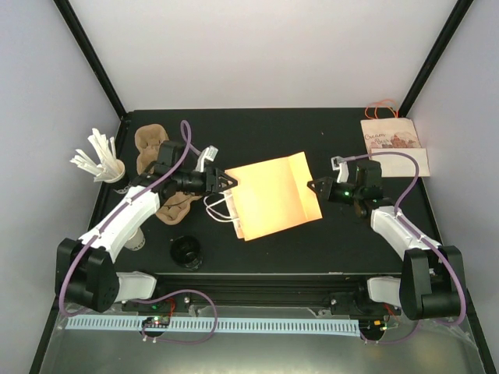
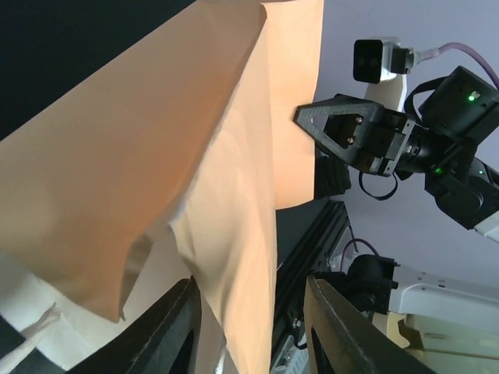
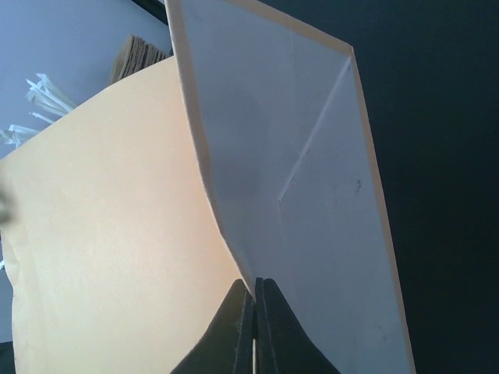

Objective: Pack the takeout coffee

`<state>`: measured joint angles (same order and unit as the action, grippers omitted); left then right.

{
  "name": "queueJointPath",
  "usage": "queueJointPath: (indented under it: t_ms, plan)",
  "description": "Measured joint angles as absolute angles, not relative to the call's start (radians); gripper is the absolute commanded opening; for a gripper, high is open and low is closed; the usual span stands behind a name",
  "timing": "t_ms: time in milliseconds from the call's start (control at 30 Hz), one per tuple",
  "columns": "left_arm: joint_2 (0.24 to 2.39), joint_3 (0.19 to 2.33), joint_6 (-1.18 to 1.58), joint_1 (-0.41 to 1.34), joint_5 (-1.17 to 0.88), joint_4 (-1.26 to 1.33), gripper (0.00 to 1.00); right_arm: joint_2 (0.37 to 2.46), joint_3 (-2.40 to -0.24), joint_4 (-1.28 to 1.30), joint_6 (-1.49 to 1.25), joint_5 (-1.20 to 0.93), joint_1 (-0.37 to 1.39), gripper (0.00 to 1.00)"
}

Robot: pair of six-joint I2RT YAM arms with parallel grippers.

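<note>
**Top view.** A tan paper bag (image 1: 273, 195) lies on its side at the middle of the black table (image 1: 312, 128), with its mouth toward the left arm. Its white cord handles (image 1: 221, 210) rest on the table, and its interior is hidden here. The left claw (image 1: 226, 181) sits at the mouth edge and the right claw (image 1: 316, 187) at the opposite, bottom edge. Left of the bag, a brown pulp tray (image 1: 152, 142) lies toward the back and a second pulp tray (image 1: 178, 204) lies beside the left arm. At the far left a cup (image 1: 115, 173) holds a fan of white sticks (image 1: 95, 154). A black round lid (image 1: 187, 251) lies near the front edge. A printed bag (image 1: 392, 144) lies flat at the back right corner, well apart from the rest. **Left wrist view.** The fingers (image 2: 168, 331) of the left claw stand apart, and a folded edge of the paper bag runs down between them, with open space on the right-hand side. At lower left the mouth gapes slightly and shows a white lining (image 2: 156, 273); what the bag contains cannot be told. The right claw shows beyond the bag's far end. **Right wrist view.** The right claw (image 3: 255, 284) is pressed together, clamped on the thin edge where the bag's tan side meets its pale bottom panel (image 3: 312, 195). The white sticks and a pulp tray show behind the bag.
</note>
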<state>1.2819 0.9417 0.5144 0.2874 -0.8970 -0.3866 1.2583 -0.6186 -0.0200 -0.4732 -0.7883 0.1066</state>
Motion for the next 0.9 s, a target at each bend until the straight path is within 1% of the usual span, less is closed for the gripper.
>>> queueJointPath:
  t_ms: [100,200,333,367,400,500,633,800,900]
  plan:
    - [1.306,0.941,0.521,0.290,-0.901,-0.376,0.39,1.258,-0.619,-0.021,-0.475,-0.788,0.112,0.01]
    - [1.337,0.940,0.530,0.294,-0.904,-0.369,0.31,1.258,-0.621,-0.022,-0.477,-0.788,0.120,0.01]
    - [1.359,0.938,0.543,0.297,-0.907,-0.352,0.08,1.258,-0.622,-0.031,-0.483,-0.794,0.124,0.01]
    - [1.360,0.938,0.545,0.297,-0.907,-0.347,0.04,1.258,-0.622,-0.037,-0.485,-0.796,0.124,0.02]
    - [1.360,0.939,0.543,0.297,-0.907,-0.342,0.02,1.258,-0.622,-0.042,-0.488,-0.796,0.124,0.04]
    - [1.360,0.940,0.532,0.297,-0.907,-0.340,0.02,1.261,-0.622,-0.047,-0.491,-0.797,0.124,0.14]
    - [1.368,0.947,0.521,0.297,-0.920,-0.351,0.02,1.286,-0.622,-0.064,-0.482,-0.809,0.125,0.25]
    - [1.384,0.957,0.500,0.297,-0.946,-0.375,0.02,1.336,-0.623,-0.082,-0.468,-0.826,0.125,0.32]
    - [1.389,0.966,0.483,0.297,-0.956,-0.397,0.02,1.367,-0.632,-0.083,-0.456,-0.834,0.125,0.35]
